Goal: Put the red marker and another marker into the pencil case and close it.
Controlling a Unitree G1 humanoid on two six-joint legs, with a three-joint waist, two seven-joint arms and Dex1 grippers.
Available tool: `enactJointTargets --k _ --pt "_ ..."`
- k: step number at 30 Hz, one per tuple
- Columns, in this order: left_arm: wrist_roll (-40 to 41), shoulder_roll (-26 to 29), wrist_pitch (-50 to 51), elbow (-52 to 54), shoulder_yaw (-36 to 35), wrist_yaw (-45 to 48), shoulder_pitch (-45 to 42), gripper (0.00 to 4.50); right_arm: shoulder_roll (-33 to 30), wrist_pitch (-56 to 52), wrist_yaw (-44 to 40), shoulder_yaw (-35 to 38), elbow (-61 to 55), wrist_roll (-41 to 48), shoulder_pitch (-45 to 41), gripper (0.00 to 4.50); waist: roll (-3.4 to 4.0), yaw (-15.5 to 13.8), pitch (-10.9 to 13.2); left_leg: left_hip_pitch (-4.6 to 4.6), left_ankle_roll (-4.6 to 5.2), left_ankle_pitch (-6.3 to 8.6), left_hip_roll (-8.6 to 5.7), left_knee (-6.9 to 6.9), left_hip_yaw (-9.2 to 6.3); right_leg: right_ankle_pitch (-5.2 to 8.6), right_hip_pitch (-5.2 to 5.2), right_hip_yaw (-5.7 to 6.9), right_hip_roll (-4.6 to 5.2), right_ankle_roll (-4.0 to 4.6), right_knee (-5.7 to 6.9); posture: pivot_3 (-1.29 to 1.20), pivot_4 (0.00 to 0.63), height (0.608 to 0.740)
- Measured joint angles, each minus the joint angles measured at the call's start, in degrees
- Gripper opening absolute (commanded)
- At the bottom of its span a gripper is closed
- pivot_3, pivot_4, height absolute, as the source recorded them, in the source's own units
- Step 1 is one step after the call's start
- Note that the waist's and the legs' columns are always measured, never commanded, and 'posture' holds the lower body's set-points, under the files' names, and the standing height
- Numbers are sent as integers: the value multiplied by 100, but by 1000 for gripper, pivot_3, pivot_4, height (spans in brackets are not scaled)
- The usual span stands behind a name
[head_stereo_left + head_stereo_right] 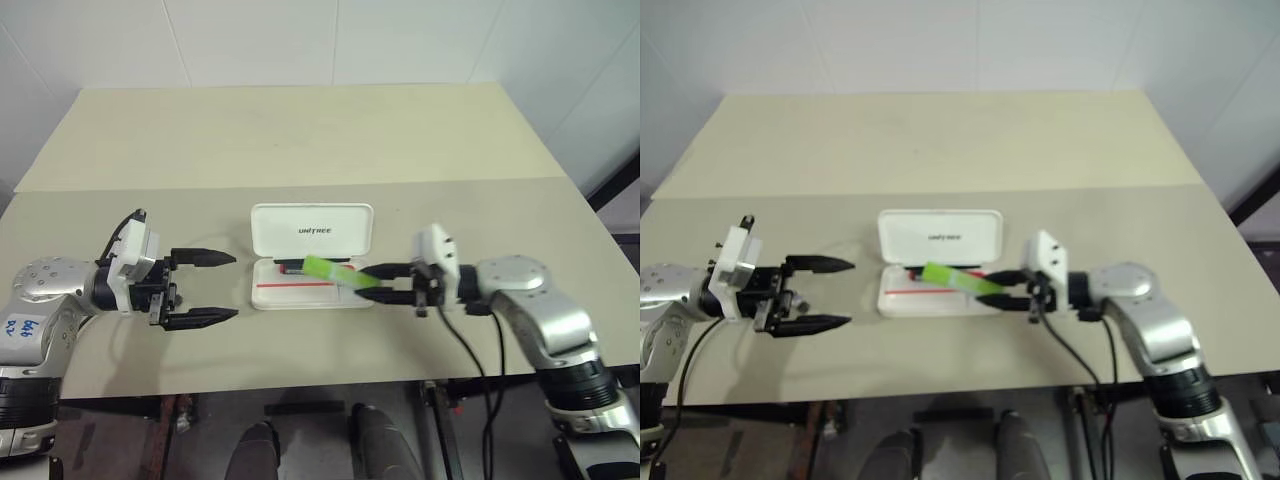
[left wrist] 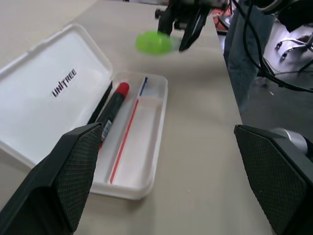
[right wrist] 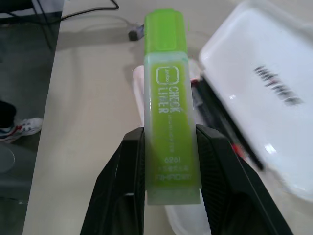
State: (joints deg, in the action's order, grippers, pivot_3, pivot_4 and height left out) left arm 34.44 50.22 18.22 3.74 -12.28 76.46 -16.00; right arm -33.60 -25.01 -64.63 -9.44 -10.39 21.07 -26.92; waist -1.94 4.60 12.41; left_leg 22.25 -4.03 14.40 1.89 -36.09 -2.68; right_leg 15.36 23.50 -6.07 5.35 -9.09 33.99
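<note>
- Near the front edge of the bench (image 1: 300,140), left eye view: the pencil case (image 1: 311,232) lies open, lid raised toward the far edge. The right tool (image 1: 372,283) is clenched on the green highlighter (image 1: 330,270), holding it over the tray's right part. The left tool (image 1: 205,287) stands released, fingers spread, fingertips just left of the case.
- Right eye view: same layout; the highlighter slants across the tray.
- Left wrist view: the red marker (image 2: 110,113) lies in the tray against the hinge side, beside red and blue lines. Both left fingers (image 2: 68,181) stand wide apart.
- Right wrist view: both right fingers (image 3: 128,166) press the highlighter's lower barrel, cap pointing away.
</note>
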Motion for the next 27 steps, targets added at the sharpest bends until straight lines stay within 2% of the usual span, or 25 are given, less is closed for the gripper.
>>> enactJointTargets --k 8,11,18,27 --pt "-24 40 -27 9 -127 -10 229 4500 812 598 118 -879 1290 -820 -1041 1091 0 20 0 0 -1 1 1 11 -1 -16 12 3 -1 -30 17 0 150 740" --pt "-24 44 -22 10 -140 -18 292 4500 885 908 -51 -1097 1679 -1056 -1272 1091 0 1 0 3 -2 2 2 16 -5 -22 16 8 -1 -52 20 0 150 740" --pt "-23 44 -16 53 -242 -78 346 4500 1040 1022 -375 -1323 2024 -1218 -1397 1091 -1 7 0 5 -3 5 2 14 -5 -22 16 9 -1 -53 20 0 150 740" --pt "-19 44 4 232 -289 -211 521 4500 1165 859 -383 -1412 2033 -1397 -1485 1091 -1 18 -1 2 -3 5 4 13 -5 -20 18 9 -2 -50 27 0 150 740"
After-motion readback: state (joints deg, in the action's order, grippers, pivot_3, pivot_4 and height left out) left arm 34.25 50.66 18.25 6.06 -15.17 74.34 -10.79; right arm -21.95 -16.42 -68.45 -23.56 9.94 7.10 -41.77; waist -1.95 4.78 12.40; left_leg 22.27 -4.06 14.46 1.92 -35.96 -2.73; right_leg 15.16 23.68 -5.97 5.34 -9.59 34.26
